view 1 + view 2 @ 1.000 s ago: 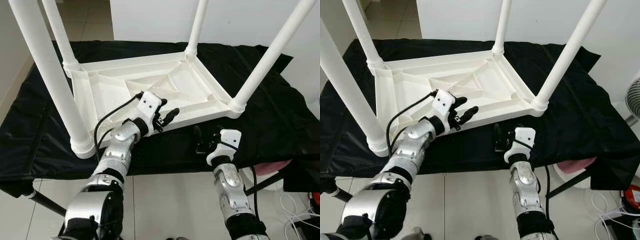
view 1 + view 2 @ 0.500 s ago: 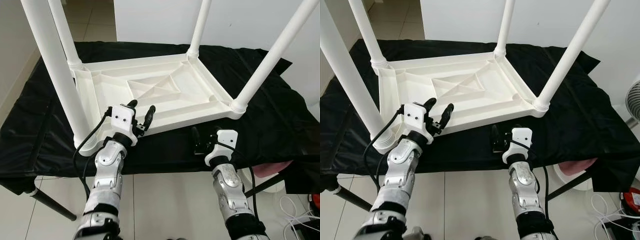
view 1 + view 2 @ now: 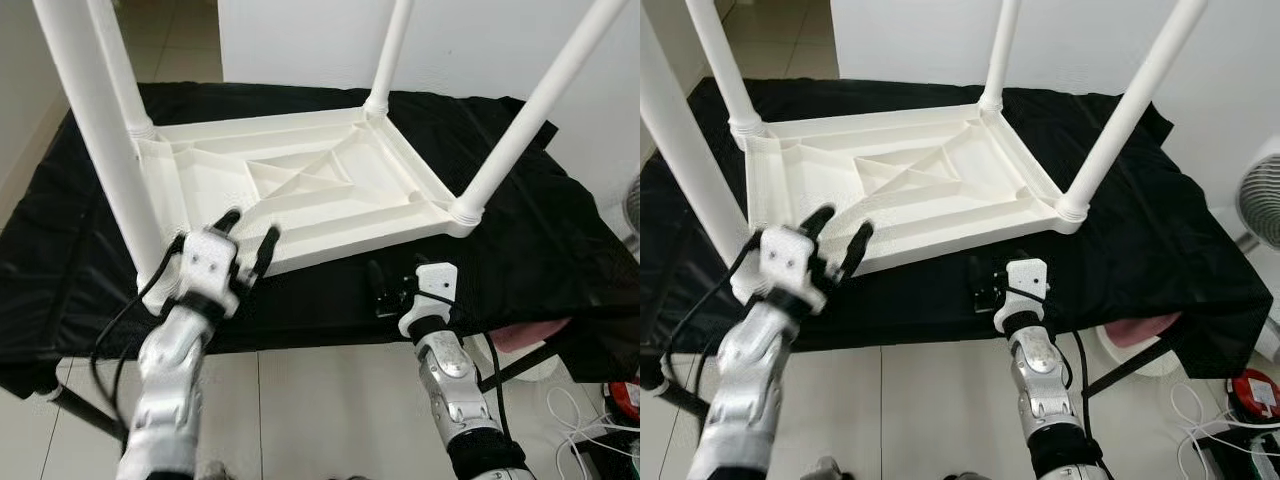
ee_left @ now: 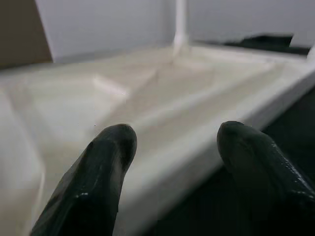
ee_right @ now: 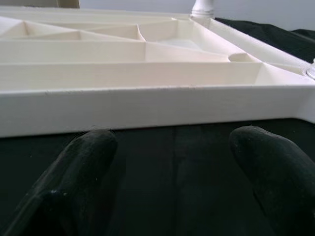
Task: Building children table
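I'm hovering the empty, spread left claw [image 3: 247, 235] at the upturned children table [image 3: 300, 190] rim (legs up for fitting), right claw [image 3: 384, 290] gaping over the counter [image 3: 560, 230].

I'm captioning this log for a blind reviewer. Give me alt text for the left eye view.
A white children's table lies upside down on a black-draped surface, four legs pointing up. The left gripper, jaws open, hovers at its near edge; the right gripper rests on the cloth just in front.
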You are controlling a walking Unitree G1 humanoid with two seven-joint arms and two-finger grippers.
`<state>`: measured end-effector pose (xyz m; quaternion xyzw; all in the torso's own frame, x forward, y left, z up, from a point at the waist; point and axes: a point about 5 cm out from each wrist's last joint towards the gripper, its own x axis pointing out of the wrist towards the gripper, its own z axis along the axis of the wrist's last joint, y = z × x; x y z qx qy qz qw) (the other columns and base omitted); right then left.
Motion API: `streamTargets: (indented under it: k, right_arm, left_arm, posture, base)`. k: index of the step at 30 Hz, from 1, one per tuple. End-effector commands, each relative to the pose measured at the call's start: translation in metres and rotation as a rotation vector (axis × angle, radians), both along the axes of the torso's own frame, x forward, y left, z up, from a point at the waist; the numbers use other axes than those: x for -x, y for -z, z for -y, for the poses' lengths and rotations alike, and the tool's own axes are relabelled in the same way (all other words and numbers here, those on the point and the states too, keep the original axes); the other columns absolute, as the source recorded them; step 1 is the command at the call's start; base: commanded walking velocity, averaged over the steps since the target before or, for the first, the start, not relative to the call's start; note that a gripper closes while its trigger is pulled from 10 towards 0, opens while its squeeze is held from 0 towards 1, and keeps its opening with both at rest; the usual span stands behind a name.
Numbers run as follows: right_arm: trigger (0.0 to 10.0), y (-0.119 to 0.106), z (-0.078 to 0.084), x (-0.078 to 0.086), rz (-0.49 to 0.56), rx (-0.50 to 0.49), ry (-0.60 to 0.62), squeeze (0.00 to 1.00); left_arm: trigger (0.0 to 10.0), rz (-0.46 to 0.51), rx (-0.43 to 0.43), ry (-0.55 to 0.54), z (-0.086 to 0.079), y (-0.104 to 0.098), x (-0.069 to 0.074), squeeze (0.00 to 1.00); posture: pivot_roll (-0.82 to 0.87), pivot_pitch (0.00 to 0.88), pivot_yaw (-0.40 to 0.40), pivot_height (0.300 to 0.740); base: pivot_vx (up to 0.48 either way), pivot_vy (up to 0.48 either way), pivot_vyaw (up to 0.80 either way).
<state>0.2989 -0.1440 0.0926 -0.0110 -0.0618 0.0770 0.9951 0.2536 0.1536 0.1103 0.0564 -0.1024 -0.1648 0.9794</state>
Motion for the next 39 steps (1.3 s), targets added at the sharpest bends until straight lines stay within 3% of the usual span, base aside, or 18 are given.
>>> streamTargets:
  k: [1, 5, 8, 14, 28, 32, 39]
  right_arm:
    - [10.0, 0.002, -0.001, 0.000, 0.000, 0.002, -0.003, 0.00]
    - [10.0, 0.002, -0.003, -0.003, -0.002, -0.004, -0.006, 0.00]
    - [10.0, 0.002, -0.003, -0.003, -0.003, -0.005, -0.008, 0.00]
    - [10.0, 0.001, -0.002, -0.007, 0.001, 0.001, -0.014, 0.00]
    - [10.0, 0.003, -0.005, -0.007, 0.003, -0.007, -0.009, 0.00]
    - [10.0, 0.004, -0.004, -0.008, 0.003, -0.003, -0.013, 0.00]
    - [10.0, 0.004, -0.005, -0.011, 0.000, 0.000, -0.020, 0.00]
  left_arm:
    - [10.0, 0.023, 0.049, -0.033, 0.007, -0.007, -0.003, 0.00]
    - [10.0, -0.006, 0.030, -0.104, -0.017, -0.003, 0.011, 0.00]
    - [10.0, -0.007, 0.022, -0.111, -0.020, -0.003, 0.014, 0.00]
    - [10.0, -0.037, -0.032, -0.115, -0.035, -0.004, 0.034, 0.00]
    - [10.0, -0.050, -0.070, -0.137, -0.055, -0.011, 0.043, 0.00]
    - [10.0, -0.076, -0.123, -0.129, -0.074, -0.013, 0.056, 0.00]
    - [10.0, -0.061, -0.137, -0.119, -0.081, -0.019, 0.069, 0.00]
  posture:
    - [0.09, 0.041, -0.090, 0.740]
    - [0.12, 0.048, -0.098, 0.740]
    - [0.12, 0.048, -0.100, 0.740]
    - [0.14, 0.058, -0.101, 0.740]
    - [0.16, 0.057, -0.095, 0.740]
    - [0.16, 0.057, -0.101, 0.740]
    - [0.18, 0.054, -0.104, 0.740]
  base:
    - [0.000, 0.000, 0.00]
    - [0.000, 0.000, 0.00]
    - [0.000, 0.000, 0.00]
    - [0.000, 0.000, 0.00]
    - [0.000, 0.000, 0.00]
    - [0.000, 0.000, 0.00]
    - [0.000, 0.000, 0.00]
